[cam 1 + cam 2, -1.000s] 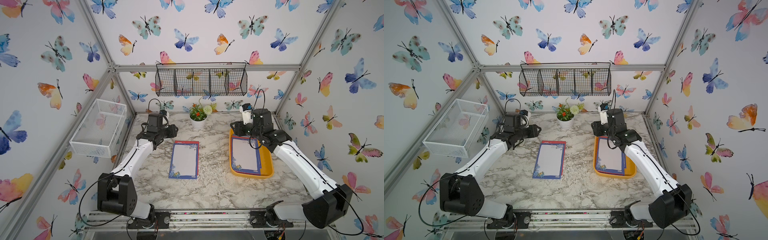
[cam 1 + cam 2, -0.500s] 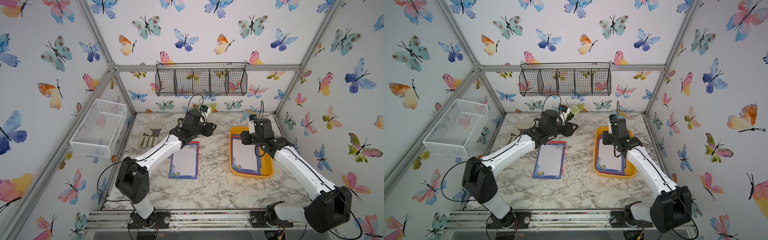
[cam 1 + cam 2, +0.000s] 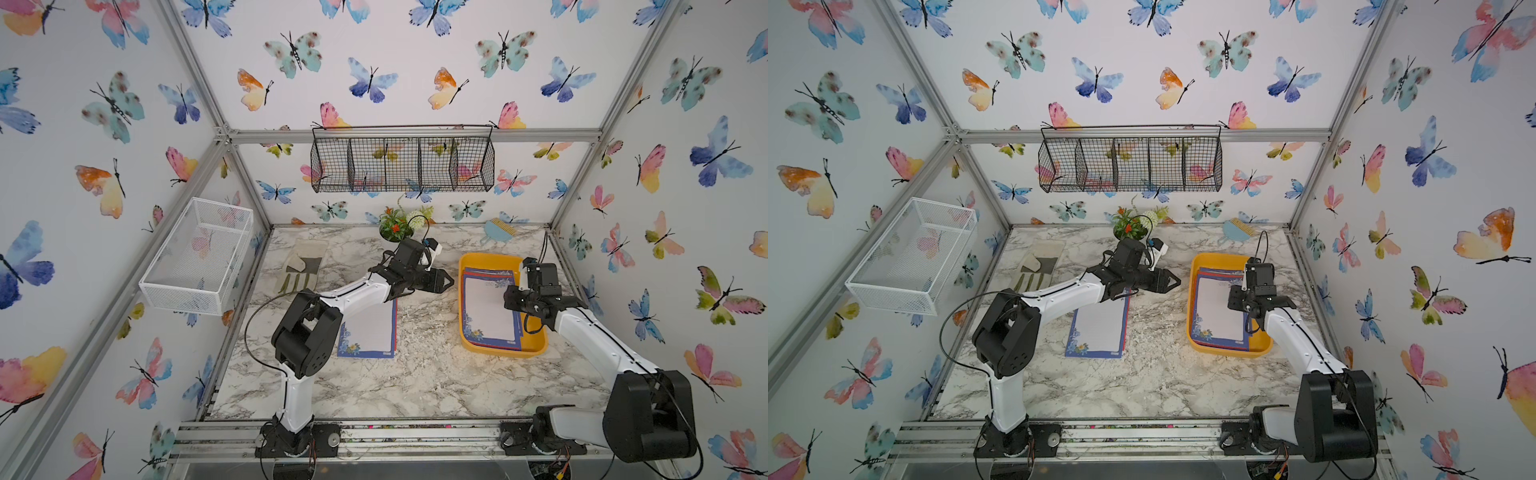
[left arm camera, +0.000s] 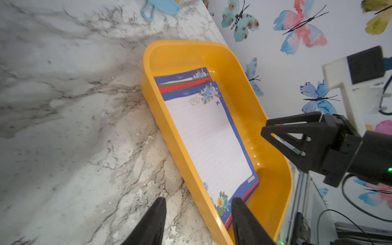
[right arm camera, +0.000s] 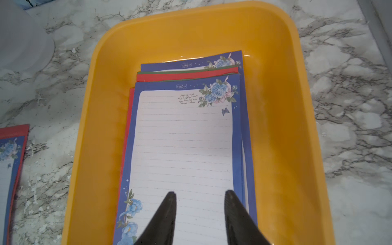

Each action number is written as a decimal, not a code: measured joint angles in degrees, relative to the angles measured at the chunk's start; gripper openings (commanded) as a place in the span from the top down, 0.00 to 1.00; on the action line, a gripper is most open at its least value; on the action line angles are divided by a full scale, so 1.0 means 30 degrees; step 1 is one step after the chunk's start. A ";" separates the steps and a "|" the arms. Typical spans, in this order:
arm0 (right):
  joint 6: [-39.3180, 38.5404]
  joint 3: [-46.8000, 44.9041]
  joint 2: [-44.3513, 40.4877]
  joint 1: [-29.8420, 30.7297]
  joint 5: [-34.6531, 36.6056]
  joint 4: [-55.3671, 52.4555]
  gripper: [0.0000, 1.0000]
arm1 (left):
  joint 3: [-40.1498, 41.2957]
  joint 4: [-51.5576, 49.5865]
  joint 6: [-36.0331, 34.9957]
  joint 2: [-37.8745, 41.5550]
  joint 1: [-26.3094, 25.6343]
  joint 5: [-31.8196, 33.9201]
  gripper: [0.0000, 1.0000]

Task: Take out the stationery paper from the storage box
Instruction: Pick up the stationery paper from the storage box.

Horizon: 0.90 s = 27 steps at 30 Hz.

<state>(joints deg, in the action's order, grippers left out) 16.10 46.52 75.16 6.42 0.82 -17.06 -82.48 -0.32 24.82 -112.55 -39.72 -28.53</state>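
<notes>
The right jaws hang part-open and empty, the stationery paper (image 5: 182, 137) in the storage box (image 5: 275, 127) just below. The left jaws, also parted and empty, face that box.

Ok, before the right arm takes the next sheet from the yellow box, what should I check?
1. Stationery paper in the storage box: ok, a stack lies inside.
2. Right end effector over the stack, open, empty: ok.
3. Contact with the top sheet: cannot tell.
4. Left end effector beside the box, open: ok.
5. Laid-out sheets clear: not ok, left arm crosses above them.
</notes>
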 measured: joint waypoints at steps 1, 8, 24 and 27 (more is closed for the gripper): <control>0.0080 -0.0182 0.0160 -0.0095 -0.0073 0.0255 0.69 | -0.0007 0.0080 0.0313 -0.0240 0.0000 -0.0466 0.47; 0.0656 -0.1632 0.1151 -0.0918 -0.0386 0.2025 0.69 | 0.0189 0.1129 0.2674 -0.1887 -0.0015 -0.3483 0.47; 0.0838 -0.1858 0.2710 -0.1450 -0.0612 0.2659 0.61 | 0.0342 0.1508 0.4364 -0.2783 -0.0175 -0.5260 0.47; 0.0838 -0.2025 0.2710 -0.1632 -0.0619 0.2710 0.60 | 0.0342 0.1545 0.4371 -0.2783 -0.0175 -0.5304 0.47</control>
<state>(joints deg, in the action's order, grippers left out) 18.61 40.45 83.29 1.52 -1.04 -8.93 -81.45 4.32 37.93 -120.90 -40.25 -44.45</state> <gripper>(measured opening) 0.395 0.527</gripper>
